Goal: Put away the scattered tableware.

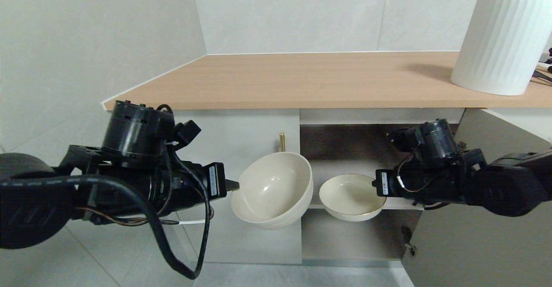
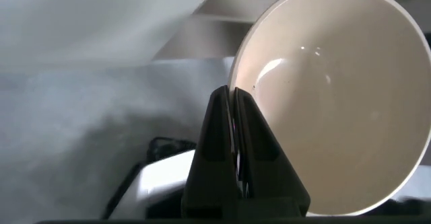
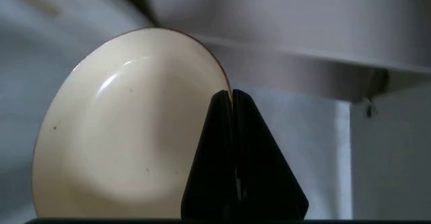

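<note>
Bowl [image 1: 272, 190] pinched by left tool [image 1: 236, 186], closed door [image 1: 241, 131] behind, dish [image 1: 351, 196] pinched by right tool [image 1: 374, 183], open shelf [image 1: 340, 166] behind

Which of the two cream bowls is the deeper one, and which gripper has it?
The bowl held at its rim by the left gripper: tall, rounded walls. The dish in the right gripper is shallower and smaller, almost a plate.

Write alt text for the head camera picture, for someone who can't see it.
The left gripper holds a deep cream bowl by its rim and the right gripper a shallower bowl, both before an open cabinet under a wooden counter. A white ribbed container stands on the counter.
</note>
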You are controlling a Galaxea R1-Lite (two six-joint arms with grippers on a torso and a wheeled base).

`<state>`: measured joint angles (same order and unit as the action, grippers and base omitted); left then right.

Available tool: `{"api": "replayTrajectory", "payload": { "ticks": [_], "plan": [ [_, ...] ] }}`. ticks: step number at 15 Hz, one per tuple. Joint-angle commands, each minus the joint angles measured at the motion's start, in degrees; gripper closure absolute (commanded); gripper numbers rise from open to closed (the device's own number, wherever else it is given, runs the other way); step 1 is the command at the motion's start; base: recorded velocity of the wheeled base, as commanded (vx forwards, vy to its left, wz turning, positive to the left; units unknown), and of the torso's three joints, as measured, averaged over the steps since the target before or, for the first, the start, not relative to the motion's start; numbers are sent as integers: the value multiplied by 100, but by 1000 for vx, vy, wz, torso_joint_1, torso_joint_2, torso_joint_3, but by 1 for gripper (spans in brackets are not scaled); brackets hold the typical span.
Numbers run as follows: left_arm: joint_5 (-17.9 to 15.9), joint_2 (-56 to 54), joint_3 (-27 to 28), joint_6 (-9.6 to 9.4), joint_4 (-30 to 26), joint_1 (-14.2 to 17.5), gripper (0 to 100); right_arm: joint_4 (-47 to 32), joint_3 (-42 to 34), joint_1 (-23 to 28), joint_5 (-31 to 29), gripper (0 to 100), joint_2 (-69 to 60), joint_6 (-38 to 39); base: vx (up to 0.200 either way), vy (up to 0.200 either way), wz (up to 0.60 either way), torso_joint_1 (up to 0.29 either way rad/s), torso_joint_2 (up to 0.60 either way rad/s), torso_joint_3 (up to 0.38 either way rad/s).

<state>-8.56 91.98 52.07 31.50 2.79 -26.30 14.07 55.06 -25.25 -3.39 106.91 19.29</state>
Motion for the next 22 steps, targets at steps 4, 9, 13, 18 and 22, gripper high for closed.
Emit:
{"api": "replayTrajectory", "payload": {
  "ticks": [4, 9, 13, 18, 22],
  "plan": [
    [531, 567, -3, -144, 11, -192, 100, 1625, 259, 292, -645, 100, 2035, 84, 0, 0, 0, 0, 0, 0],
    [531, 540, -3, -144, 11, -201, 100, 1669, 980, 468, -1067, 100, 2800, 559, 0, 0, 0, 0, 0, 0],
    [539, 514, -3, -144, 11, -201, 100, 1722, 1375, 556, -1393, 100, 3143, 603, 0, 0, 0, 0, 0, 0],
    [531, 567, -3, -135, 11, -201, 100, 1740, 2026, 697, -1894, 100, 3670, 594, 0, 0, 0, 0, 0, 0],
    [531, 576, -3, -144, 11, -209, 100, 1687, 2351, 767, -1946, 100, 3890, 585, 0, 0, 0, 0, 0, 0]
  ]
}}
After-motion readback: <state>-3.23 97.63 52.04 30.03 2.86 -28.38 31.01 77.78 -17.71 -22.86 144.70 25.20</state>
